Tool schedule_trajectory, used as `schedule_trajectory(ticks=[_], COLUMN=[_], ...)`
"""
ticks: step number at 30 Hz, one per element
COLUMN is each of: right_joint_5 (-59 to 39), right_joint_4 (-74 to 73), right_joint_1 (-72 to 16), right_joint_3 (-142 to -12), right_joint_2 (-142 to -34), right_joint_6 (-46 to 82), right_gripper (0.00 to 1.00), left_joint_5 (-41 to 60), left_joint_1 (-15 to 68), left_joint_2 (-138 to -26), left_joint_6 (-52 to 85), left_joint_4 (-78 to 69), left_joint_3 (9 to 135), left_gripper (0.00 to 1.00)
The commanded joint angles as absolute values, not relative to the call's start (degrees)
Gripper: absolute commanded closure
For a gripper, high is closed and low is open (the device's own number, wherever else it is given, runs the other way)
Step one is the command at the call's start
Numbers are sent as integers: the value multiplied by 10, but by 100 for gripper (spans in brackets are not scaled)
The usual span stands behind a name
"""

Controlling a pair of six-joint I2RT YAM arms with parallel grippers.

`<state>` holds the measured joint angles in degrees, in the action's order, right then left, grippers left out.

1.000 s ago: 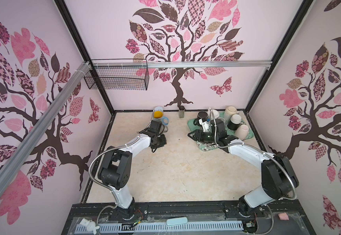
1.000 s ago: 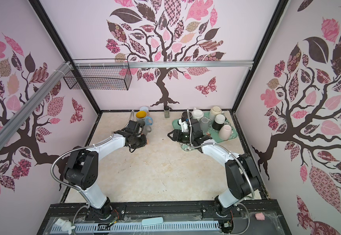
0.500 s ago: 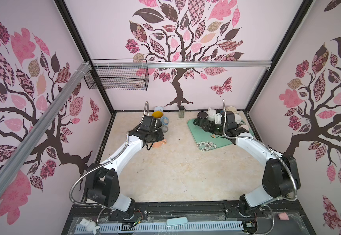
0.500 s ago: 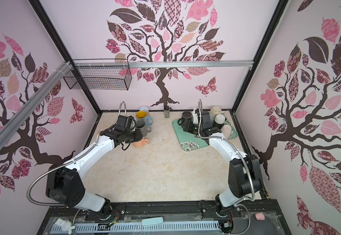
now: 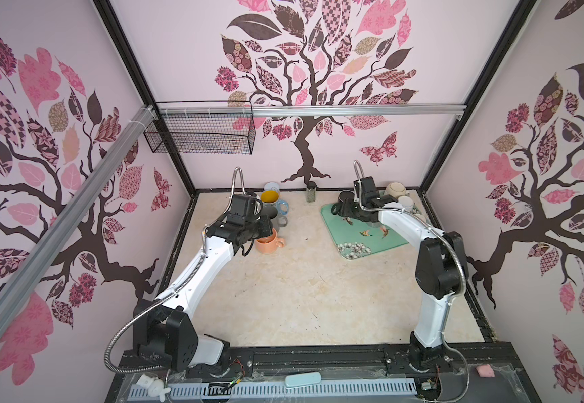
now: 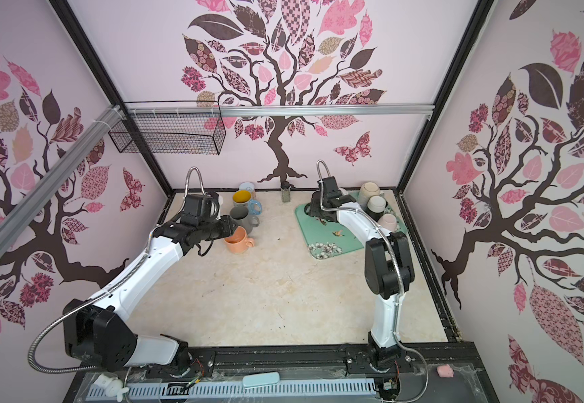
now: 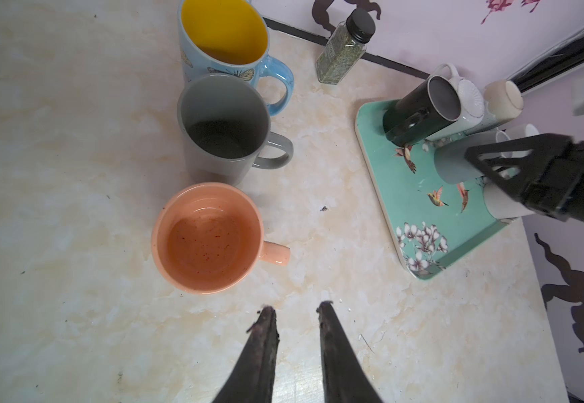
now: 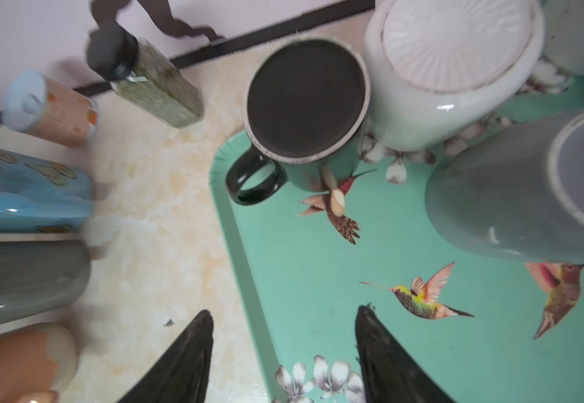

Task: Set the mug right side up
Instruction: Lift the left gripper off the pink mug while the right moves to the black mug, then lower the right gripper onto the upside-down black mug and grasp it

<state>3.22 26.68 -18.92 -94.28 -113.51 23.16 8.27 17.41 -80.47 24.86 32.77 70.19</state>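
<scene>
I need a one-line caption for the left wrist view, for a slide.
Left gripper, open and empty, near the upright orange mug; upside-down mugs stand on the teal tray.

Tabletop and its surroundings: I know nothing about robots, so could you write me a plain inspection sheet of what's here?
Surface: pale marbled table, with a dark speck on it.
Job's things: orange mug, grey mug and blue mug upright in a row; on the teal tray, dark mug and white mug upside down, among others.
Clutter: spice jar by the back wall.
Grippers: left gripper open, empty, short of the orange mug; right gripper open, empty, over the tray's edge.
Cables: a metal hose arches over each wrist.
Surroundings: pink tree-patterned walls; a hanging wire basket.
</scene>
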Motion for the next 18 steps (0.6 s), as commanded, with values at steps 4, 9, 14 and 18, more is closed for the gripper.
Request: schedule_trajectory(ticks=[4,9,14,18], right_joint_5=[125,141,169,184], right_joint_4=[328,342,369,384], right_joint_1=[-221,-221,-221,-216], right_joint_3=[-1060,-1147,-1237,-1289], right_joint_2=[-1223,-1293,-1364,-1403], right_joint_6=[249,268,284,292], right_gripper=[27,22,17,15], left_joint_5=[152,164,172,189], left_joint_1=[171,170,171,172], left_joint_2=[-829,-835,-849,-862], left_joint_6=[277,284,287,287], left_joint_4=[291,280,281,279], left_joint_3=[671,667,666,666], left_gripper=[76,76,76,76])
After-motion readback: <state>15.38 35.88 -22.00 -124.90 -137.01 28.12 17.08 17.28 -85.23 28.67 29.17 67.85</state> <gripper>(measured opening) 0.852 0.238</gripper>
